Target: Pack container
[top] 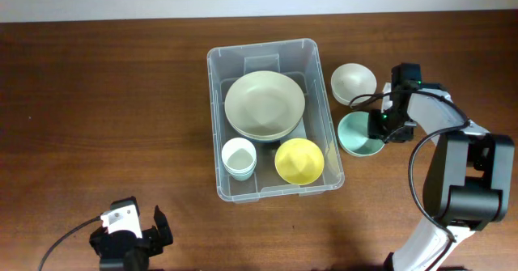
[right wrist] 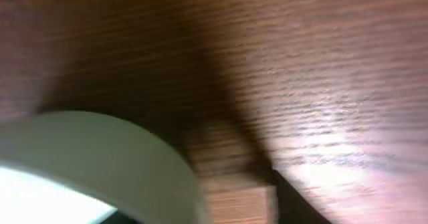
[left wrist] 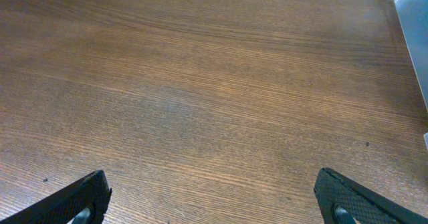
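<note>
Right end effector [top: 380, 125] is at the rim of the green bowl [top: 354, 138]; grip not confirmed, drop risk.
Its wrist view is blurred; the jaws are partly open and closing, but I can't tell whether they hold anything. The container [top: 259, 46] sits to its left, just past the green bowl, and holds a large bowl [top: 265, 103], a small white bowl [top: 239, 156] and a yellow bowl [top: 299, 160]. Risks:
- A thin pinch on the edge lets the bowl tilt or slip on the lift.
- A low carry clips the container wall and shoves it.
- The white bowl [top: 354, 82] just beyond the end effector gets knocked.
- Little bare floor is left, so a bad drop lands tilted on the other bowls.

Left end effector [left wrist: 210, 187] is wide open and empty over bare worktop [top: 97, 101], well apart from everything.
</note>
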{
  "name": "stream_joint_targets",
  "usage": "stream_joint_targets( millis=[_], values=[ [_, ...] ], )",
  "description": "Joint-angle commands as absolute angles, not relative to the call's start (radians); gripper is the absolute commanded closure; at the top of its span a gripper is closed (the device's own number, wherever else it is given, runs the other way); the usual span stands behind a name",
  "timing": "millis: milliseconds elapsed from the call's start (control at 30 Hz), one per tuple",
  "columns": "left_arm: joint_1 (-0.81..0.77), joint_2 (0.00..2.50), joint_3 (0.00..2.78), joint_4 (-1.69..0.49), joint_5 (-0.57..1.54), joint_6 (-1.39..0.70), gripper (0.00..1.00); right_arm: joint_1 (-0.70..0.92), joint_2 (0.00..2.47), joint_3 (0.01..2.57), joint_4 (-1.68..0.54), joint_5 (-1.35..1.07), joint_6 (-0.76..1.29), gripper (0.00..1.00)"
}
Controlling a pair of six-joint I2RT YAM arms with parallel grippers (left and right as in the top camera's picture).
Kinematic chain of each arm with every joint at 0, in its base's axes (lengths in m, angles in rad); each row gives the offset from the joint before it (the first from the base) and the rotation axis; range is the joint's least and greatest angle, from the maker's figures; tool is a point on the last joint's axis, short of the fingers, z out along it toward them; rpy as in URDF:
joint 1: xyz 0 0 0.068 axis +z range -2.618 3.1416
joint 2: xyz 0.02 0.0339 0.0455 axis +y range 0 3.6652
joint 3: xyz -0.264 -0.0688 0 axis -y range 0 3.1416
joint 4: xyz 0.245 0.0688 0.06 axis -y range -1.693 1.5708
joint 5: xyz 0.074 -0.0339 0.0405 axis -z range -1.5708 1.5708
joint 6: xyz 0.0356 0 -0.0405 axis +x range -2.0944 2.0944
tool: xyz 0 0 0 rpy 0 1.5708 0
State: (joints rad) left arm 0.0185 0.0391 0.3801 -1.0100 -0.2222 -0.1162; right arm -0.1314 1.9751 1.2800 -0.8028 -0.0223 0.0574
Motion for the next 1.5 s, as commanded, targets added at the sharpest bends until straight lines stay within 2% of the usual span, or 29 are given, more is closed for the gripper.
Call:
stream_joint_targets(
  millis=[0, 267, 433, 700, 900, 933, 967, 1000, 1033, 1067, 1133, 1167, 1233, 1333, 1467],
  values=[
    [0.021, 0.033, 0.395, -1.012, -0.233, -0.118, 0.0, -0.138, 2.009, 1.271, -0.803, 0.001, 0.065, 0.96],
    [0.021, 0.033, 0.395, -1.012, -0.233, -0.118, 0.0, -0.157, 1.902, 1.308, -0.866, 0.001, 0.068, 0.96],
    [0.021, 0.033, 0.395, -1.012, -0.233, -0.118, 0.0, -0.198, 1.638, 1.336, -0.944, -0.018, 0.068, 0.96],
    [0.021, 0.033, 0.395, -1.012, -0.233, -0.118, 0.0, -0.183, 1.313, 1.336, -0.942, -0.066, 0.067, 0.96],
    [0.021, 0.033, 0.395, -1.012, -0.233, -0.118, 0.0, -0.209, 1.331, 1.323, -0.899, -0.048, 0.068, 0.96],
    [0.021, 0.033, 0.395, -1.012, -0.233, -0.118, 0.0, -0.211, 1.356, 1.32, -0.898, -0.048, 0.068, 0.89],
    [0.021, 0.033, 0.395, -1.012, -0.233, -0.118, 0.0, -0.211, 1.389, 1.319, -0.898, -0.049, 0.068, 0.66],
    [0.021, 0.033, 0.395, -1.012, -0.233, -0.118, 0.0, -0.211, 1.41, 1.319, -0.899, -0.051, 0.068, 0.6],
    [0.021, 0.033, 0.395, -1.012, -0.233, -0.118, 0.0, -0.211, 1.449, 1.318, -0.902, -0.053, 0.068, 0.46],
    [0.021, 0.033, 0.395, -1.012, -0.233, -0.118, 0.0, -0.211, 1.503, 1.318, -0.904, -0.053, 0.068, 0.23],
    [0.021, 0.033, 0.395, -1.012, -0.233, -0.118, 0.0, -0.211, 1.6, 1.318, -0.901, -0.052, 0.067, 0.12],
    [0.021, 0.033, 0.395, -1.012, -0.233, -0.118, 0.0, -0.21, 1.635, 1.319, -0.9, -0.052, 0.067, 0.12],
    [0.021, 0.033, 0.395, -1.012, -0.233, -0.118, 0.0, -0.21, 1.768, 1.319, -0.891, -0.052, 0.056, 0.18],
    [0.021, 0.033, 0.395, -1.012, -0.233, -0.118, 0.0, -0.209, 1.896, 1.319, -0.873, -0.062, -0.021, 0.31],
    [0.021, 0.033, 0.395, -1.012, -0.233, -0.118, 0.0, -0.209, 1.954, 1.318, -0.862, -0.125, -0.097, 0.31]
  ],
)
